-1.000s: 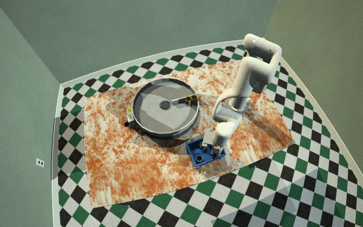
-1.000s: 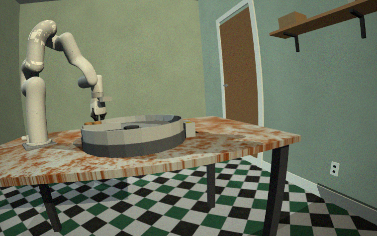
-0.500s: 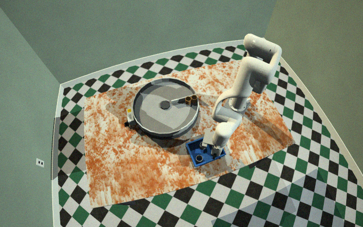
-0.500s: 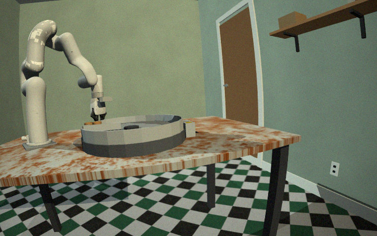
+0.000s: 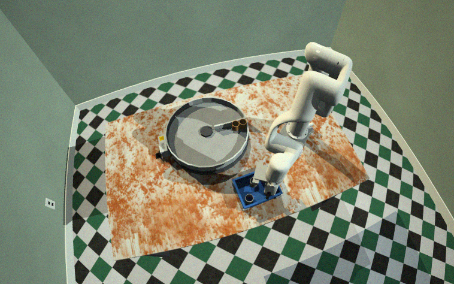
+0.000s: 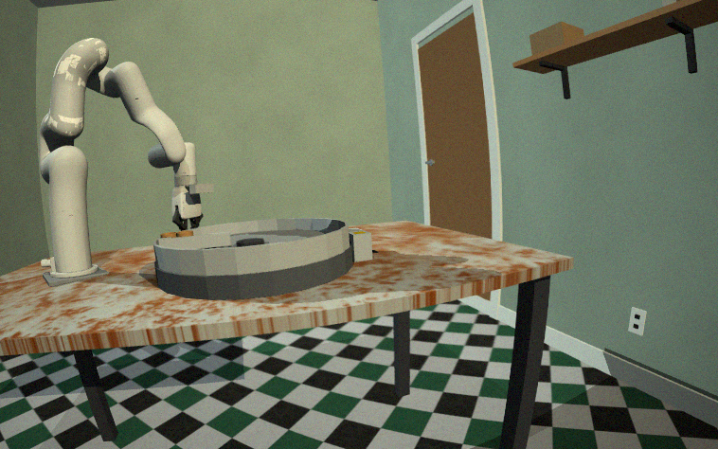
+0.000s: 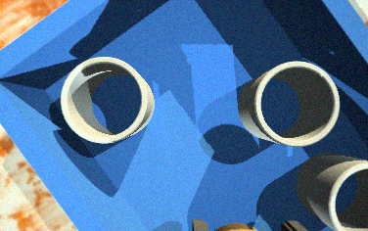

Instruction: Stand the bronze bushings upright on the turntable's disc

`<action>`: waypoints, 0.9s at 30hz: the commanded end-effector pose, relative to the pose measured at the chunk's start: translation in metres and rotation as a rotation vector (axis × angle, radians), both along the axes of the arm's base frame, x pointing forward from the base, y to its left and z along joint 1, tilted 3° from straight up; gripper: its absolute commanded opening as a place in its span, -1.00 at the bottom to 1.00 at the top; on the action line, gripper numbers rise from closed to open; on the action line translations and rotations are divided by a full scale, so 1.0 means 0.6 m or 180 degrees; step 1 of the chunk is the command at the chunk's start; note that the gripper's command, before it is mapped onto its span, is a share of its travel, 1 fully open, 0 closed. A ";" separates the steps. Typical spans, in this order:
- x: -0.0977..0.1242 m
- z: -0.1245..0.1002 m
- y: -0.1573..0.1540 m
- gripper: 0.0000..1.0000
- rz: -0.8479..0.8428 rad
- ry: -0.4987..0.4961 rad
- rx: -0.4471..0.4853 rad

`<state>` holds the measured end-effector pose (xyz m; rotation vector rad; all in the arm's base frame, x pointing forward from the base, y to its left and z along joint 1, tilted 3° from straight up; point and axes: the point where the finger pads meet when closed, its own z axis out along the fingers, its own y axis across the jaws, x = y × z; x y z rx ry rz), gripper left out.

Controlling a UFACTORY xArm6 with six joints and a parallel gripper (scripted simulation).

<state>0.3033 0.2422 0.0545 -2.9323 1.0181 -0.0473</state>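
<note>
Noted green walls (image 5: 187,36) (image 6: 238,105), checkered green, black and white floor (image 5: 291,247) (image 6: 317,378). Observed 1 brown door (image 6: 455,127), 1 wall shelf (image 6: 624,42) bearing 1 box (image 6: 550,41), 1 rust-mottled table (image 5: 144,201) (image 6: 450,264) (image 7: 20,196).

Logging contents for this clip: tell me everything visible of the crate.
The crate is a blue, open-topped rectangular box, plastic by its look, upright on the table beside the turntable. Three steel bushings stand in it, open ends up. The gripper reaches into it, shut on a bronze bushing. Shadows cross its floor; the arm hides part of it from above.
</note>
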 end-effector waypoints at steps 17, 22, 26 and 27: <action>0.001 0.017 0.001 -1.00 0.0000 -0.0008 0.0006; 0.000 0.044 0.000 -1.00 0.0000 -0.0008 0.0006; -0.002 0.073 -0.001 -1.00 0.0000 -0.0008 0.0006; -0.002 0.081 -0.001 -1.00 0.0000 -0.0008 0.0006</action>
